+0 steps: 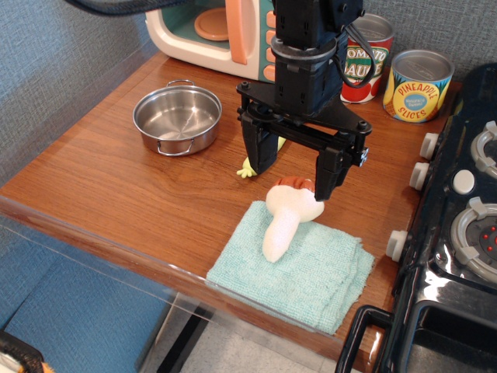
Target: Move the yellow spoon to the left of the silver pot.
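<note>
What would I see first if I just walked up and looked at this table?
The big black claw hangs open in the middle, over the wooden table. Just below it a toy mushroom lies on a green cloth at the front edge. Left of the claw sits a shiny silver pot, and only a bit of the yellow spoon peeks out behind the claw.

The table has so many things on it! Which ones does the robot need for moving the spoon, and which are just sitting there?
Needed for the job:
yellow spoon, mostly hidden behind the hand
silver pot
the robot's hand, open above the toy mushroom

Just lying about:
toy mushroom
green cloth
tomato can
pineapple can
toy microwave
toy stove
</note>
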Motion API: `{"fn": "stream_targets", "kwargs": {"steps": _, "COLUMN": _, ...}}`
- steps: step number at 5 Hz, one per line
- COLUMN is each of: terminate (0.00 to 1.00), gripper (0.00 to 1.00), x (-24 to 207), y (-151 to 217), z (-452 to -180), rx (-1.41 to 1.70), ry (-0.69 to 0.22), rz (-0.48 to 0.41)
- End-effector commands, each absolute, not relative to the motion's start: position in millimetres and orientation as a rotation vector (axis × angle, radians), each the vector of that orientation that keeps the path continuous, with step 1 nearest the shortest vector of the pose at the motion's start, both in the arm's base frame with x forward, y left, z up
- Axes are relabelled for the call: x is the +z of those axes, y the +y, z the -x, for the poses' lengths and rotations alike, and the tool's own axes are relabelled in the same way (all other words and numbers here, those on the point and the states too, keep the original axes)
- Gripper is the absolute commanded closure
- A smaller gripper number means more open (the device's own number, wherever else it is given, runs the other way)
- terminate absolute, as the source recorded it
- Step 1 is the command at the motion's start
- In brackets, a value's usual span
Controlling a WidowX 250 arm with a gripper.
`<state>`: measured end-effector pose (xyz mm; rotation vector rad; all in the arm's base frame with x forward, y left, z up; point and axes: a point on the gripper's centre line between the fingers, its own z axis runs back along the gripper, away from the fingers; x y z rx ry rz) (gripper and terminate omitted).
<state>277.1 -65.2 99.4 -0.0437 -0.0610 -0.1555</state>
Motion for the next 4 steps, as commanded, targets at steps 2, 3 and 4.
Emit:
{"fn": "stream_targets", "kwargs": {"steps": 2, "terminate": 0.00, "gripper": 0.00, "x": 111.7, "y": -49.3, "z": -312.9, "rx": -0.077, "ry": -0.110, "rz": 0.072}}
{"fn": "stream_targets", "kwargs": {"steps": 3, "terminate": 0.00, "gripper": 0.00, "x": 110.9, "y": -22.9, "z": -347.3, "rx": -0.011, "ry": -0.129, "rz": 0.054}}
{"fn": "stream_targets", "kwargs": {"steps": 4, "terminate": 0.00, "gripper": 0.00, "x": 99.6, "y": 3.9, "z": -376.0, "rx": 0.036, "ry": -0.127, "rz": 0.028}}
